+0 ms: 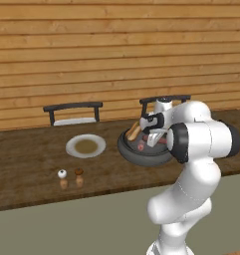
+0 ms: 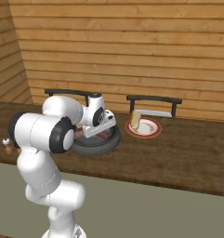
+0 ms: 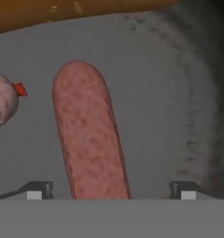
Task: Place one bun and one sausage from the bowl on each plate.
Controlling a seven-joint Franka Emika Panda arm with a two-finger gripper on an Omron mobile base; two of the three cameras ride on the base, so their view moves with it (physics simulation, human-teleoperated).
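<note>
The dark grey bowl sits mid-counter with my gripper lowered into it. The gripper is open, and its fingertips stand wide on either side of a reddish sausage, clear of it. A second sausage lies beside it, and a bun rests along the bowl's rim. One white plate left of the bowl holds nothing. The other plate right of the bowl carries a bun.
Two small shakers stand near the counter's front edge, left of the bowl. Two dark chairs line the far side against the wooden wall. The counter's front edge runs close below the bowl.
</note>
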